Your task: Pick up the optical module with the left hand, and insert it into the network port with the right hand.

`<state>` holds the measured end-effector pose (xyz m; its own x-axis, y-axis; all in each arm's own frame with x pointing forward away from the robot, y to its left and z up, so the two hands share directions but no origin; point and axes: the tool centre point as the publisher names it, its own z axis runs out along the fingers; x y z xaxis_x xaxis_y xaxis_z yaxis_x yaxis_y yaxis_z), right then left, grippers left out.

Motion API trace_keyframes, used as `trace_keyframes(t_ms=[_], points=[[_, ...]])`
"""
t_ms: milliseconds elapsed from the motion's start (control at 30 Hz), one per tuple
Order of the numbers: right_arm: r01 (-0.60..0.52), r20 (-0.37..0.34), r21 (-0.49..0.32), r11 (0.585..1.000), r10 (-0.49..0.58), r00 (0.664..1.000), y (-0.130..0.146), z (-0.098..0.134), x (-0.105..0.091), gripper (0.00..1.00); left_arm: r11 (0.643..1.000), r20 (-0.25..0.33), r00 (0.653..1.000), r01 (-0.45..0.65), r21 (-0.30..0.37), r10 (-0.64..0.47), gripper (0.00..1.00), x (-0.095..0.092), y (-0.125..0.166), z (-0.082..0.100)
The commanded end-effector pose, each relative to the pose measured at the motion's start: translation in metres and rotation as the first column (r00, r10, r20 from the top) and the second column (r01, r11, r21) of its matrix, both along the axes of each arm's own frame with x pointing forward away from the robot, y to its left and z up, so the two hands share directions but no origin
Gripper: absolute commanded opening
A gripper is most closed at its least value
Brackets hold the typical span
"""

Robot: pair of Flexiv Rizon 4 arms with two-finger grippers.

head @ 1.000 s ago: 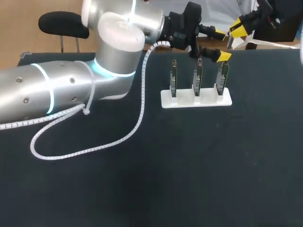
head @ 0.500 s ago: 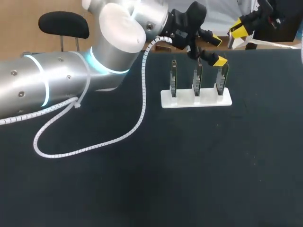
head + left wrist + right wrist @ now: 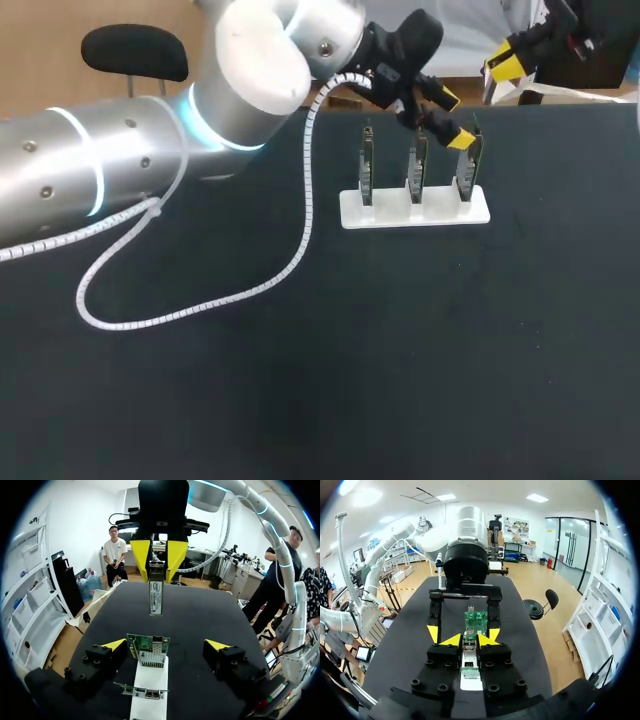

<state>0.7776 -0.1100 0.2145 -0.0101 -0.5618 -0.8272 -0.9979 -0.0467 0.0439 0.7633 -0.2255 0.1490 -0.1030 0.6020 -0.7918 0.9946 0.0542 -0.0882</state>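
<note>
Module (image 3: 156, 597) in right tool (image 3: 158, 572), left tool (image 3: 165, 644) open astride card (image 3: 148, 651)

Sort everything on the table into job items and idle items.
Job: module held in the right tool; right-hand card, inside the open left tool; white stand.
Idle: middle card; left-hand card; spiral cable.

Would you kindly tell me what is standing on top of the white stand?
Three cards stand upright in a row on the stand. The left pincer straddles the right card, and one of its yellow tips covers part of that card's top.
</note>
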Motion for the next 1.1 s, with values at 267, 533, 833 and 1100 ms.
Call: trace_keyframes(t_ms=[267, 533, 833, 1100], points=[[0.004, -0.001, -0.004, 1.0, -0.004, 1.0, -0.0009, 0.0002, -0.0003, 0.0, 1.0, -0.005, 1.0, 0.008, 0.026, -0.008, 1.0, 0.0083, -0.0034, -0.0025], [0.004, -0.004, -0.004, 1.0, -0.004, 1.0, -0.001, -0.0003, 0.0025, 0.0, 1.0, -0.003, 1.0, 0.016, 0.016, -0.016, 1.0, 0.0119, -0.0054, -0.0031], [-0.004, -0.005, 0.003, 1.0, 0.004, 1.0, -0.0007, -0.0008, 0.0047, 0.0, 0.999, -0.005, 0.999, 0.046, 0.0, -0.046, 1.0, 0.0128, -0.0067, -0.0021], [-0.03, -0.001, -0.014, 0.999, 0.03, 1.0, 0.0017, -0.0075, 0.0051, 0.0, 0.999, -0.005, 0.999, 0.046, 0.0, -0.046, 1.0, 0.0128, -0.0067, -0.0021]])
